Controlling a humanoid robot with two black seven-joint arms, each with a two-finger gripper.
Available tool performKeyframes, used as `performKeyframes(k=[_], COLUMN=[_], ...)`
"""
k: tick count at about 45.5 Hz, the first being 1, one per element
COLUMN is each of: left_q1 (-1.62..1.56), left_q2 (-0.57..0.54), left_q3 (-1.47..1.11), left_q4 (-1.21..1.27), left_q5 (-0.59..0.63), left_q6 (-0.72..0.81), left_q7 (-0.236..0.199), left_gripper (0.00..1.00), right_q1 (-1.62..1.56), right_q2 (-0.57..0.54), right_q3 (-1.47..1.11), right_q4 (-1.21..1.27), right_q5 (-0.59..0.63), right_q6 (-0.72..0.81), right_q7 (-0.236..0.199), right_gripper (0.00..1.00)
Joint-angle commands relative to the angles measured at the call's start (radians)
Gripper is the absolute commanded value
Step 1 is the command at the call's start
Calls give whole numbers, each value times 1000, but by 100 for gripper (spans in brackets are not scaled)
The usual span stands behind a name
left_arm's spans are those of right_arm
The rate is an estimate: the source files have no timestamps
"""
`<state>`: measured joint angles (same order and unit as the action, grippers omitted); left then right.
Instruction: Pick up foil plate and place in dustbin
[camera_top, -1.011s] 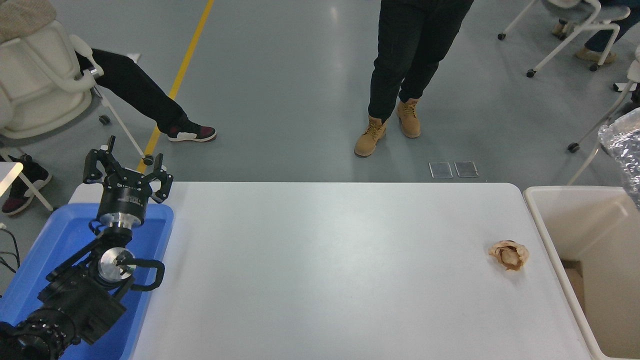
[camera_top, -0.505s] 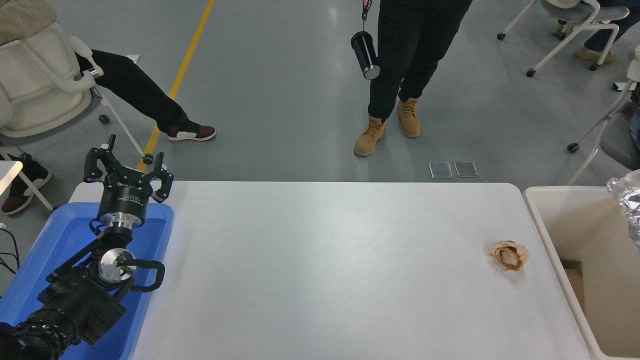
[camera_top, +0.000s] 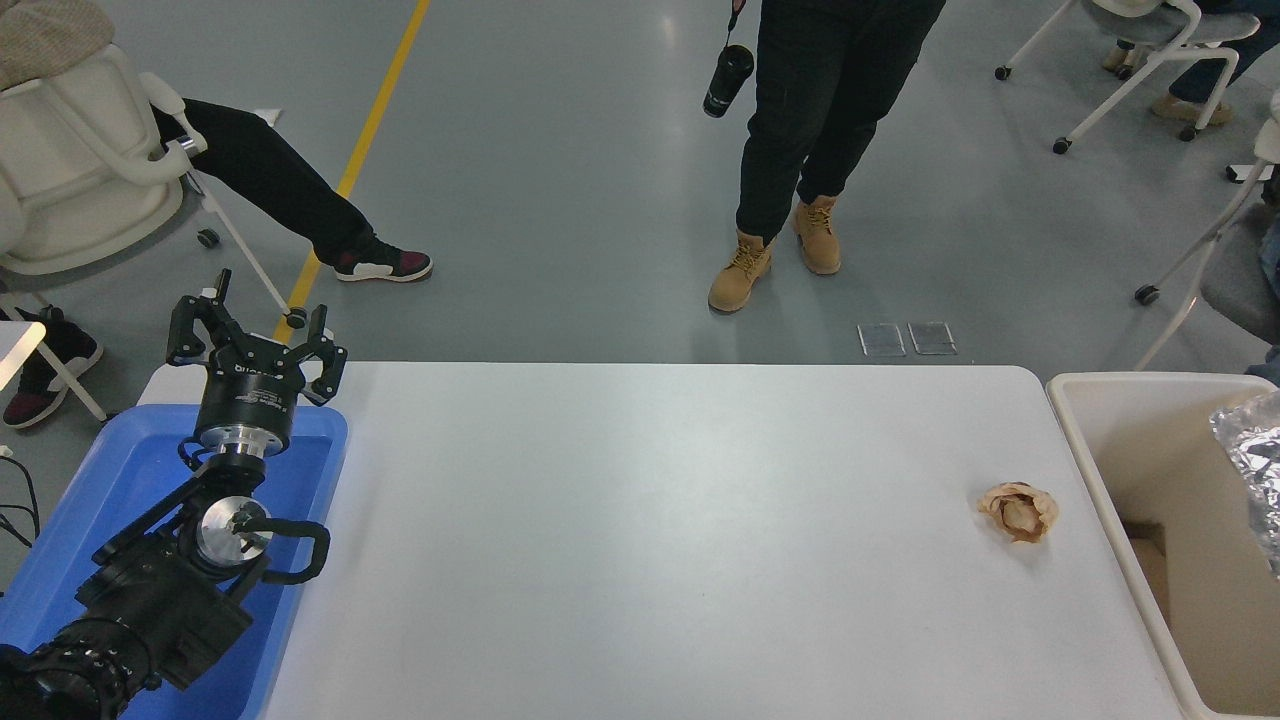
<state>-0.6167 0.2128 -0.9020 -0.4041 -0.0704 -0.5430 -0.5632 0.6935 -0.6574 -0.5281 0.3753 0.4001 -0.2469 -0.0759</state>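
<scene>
The foil plate (camera_top: 1256, 470) hung over the dustbin (camera_top: 1105, 455) beyond the desk's right edge, cut off by the picture; the right gripper was out of view. The left gripper (camera_top: 255, 338) sat at the far left corner above a blue tray (camera_top: 120, 470), fingers spread and empty. A paper wad (camera_top: 1018, 510) lay near the right edge.

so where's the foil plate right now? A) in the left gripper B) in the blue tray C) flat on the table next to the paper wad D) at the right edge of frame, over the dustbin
D: only a crinkled silver edge of the foil plate shows at the picture's right edge, over the cream dustbin; the table holds just the brown paper wad.
</scene>
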Motion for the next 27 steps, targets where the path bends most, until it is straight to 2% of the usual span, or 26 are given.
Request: performKeyframes(k=[1,10,20,27], left_q1=[0,-1,0,0], left_q2=[-1,0,0,-1], left_q3=[0,0,0,0], left_q4=[-1,1,-1,-1], left_q5=[0,0,0,0], left_q6=[0,0,0,0], left_q7=[0,0,0,0], left_gripper=[99,99,99,99], right_q1=[-9,21,208,380], right_q2=[2,1,-1,22], right_q3=[-7,-16,-197,-345], right_q4=[-3,5,19,76], right_q5=[-17,-27,-202,-227], right_q6=[6,18,24,54], right_q7=[1,2,5,7], right_gripper=[99,100,100,100])
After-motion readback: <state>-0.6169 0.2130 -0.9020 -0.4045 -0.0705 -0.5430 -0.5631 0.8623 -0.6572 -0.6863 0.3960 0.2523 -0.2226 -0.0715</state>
